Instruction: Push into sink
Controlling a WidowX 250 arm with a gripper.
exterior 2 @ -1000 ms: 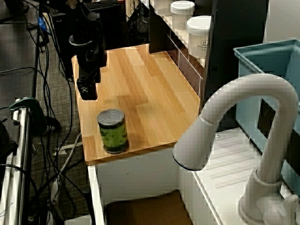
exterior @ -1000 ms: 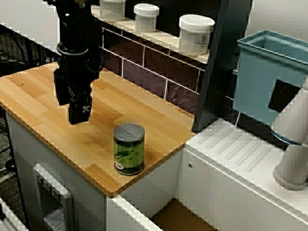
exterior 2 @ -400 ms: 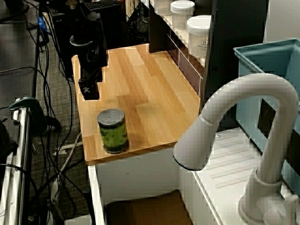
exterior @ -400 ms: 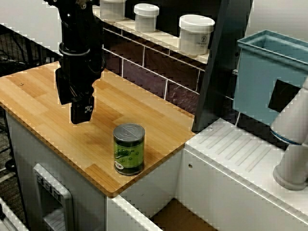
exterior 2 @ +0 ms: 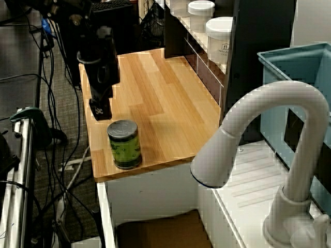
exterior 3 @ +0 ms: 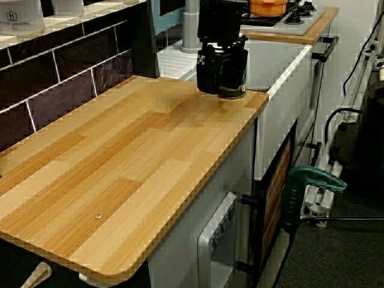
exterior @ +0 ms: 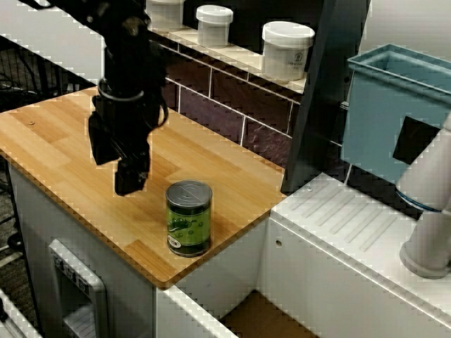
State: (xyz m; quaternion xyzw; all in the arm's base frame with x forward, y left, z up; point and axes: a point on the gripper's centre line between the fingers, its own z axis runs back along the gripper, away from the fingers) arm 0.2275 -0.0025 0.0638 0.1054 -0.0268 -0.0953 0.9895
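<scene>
On counter (exterior: 63, 155), can (exterior: 189, 218) upright.

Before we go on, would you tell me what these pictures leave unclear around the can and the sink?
- Gripper jaws: too dark in every view to tell open or shut.
- Gap between gripper and can: in the end-on view, the gripper covers most of the can.
- Sink: cut off by the bottom edge in the front and faucet-side views; only some floor shows.

wall: dark tiles (exterior: 211, 95) | shelf: white jars (exterior: 287, 49) | floor: cables (exterior 2: 51, 134) | counter: wood (exterior 3: 120, 174)
</scene>
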